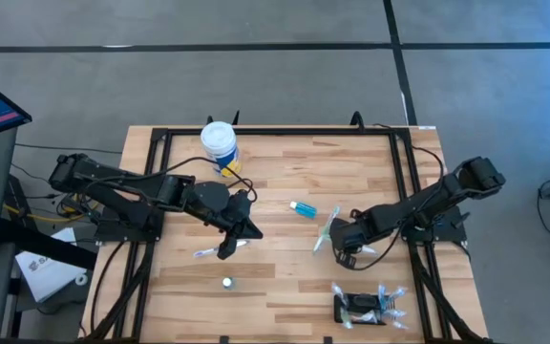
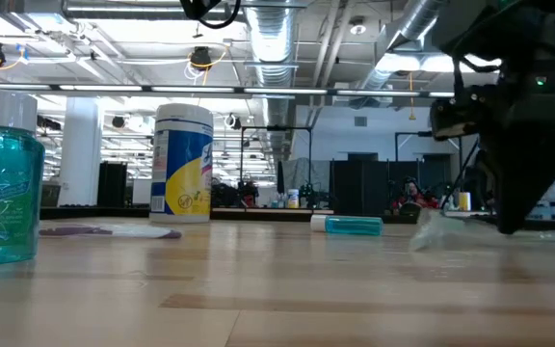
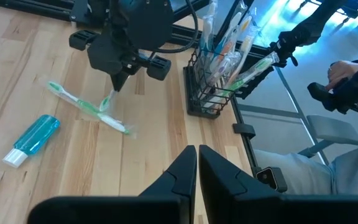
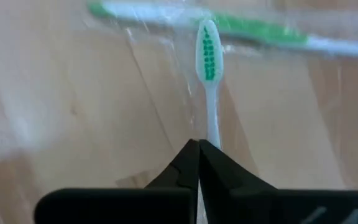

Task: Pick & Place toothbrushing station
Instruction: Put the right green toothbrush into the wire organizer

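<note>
station (image 1: 359, 308) | long axis left-right, seemingly | upright brushes

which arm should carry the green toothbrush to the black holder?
Right. The right gripper is already shut on the green toothbrush, and the black holder sits on its side of the table. The left gripper is farther off, shut and empty.

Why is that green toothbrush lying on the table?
The wrapped green-and-white toothbrush lies flat on the wooden table, not upright with the other brushes in the black wire holder. The right gripper is shut on it.
</note>
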Robot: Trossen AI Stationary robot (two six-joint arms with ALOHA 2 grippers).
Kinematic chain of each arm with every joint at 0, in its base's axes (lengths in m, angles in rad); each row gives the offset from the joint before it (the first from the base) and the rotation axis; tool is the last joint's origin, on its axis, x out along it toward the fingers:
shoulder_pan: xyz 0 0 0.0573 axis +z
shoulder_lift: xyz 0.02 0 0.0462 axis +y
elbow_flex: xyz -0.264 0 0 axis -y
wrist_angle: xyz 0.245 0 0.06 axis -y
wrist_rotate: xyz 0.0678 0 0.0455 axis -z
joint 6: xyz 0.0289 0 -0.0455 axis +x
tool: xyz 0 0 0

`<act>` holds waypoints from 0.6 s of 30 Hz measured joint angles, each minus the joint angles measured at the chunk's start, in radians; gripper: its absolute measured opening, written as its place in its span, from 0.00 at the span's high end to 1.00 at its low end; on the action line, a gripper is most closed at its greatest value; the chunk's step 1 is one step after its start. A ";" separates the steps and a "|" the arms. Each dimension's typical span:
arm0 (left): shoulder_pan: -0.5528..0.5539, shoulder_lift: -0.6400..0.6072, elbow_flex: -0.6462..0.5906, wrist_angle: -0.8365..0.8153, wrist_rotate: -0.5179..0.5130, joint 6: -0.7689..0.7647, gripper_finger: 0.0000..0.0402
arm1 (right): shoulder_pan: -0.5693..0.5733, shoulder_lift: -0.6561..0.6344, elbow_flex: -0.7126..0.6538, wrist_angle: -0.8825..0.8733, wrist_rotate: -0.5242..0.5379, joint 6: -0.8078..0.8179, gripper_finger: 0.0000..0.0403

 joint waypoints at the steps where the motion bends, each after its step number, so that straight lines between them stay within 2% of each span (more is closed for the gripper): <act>1: 0.000 0.000 0.000 0.000 0.000 0.000 0.97 | 0.002 0.000 0.008 0.001 0.003 -0.003 1.00; 18: 0.000 0.000 0.000 0.000 0.000 0.000 0.97 | 0.012 -0.003 0.218 0.005 0.105 -0.178 1.00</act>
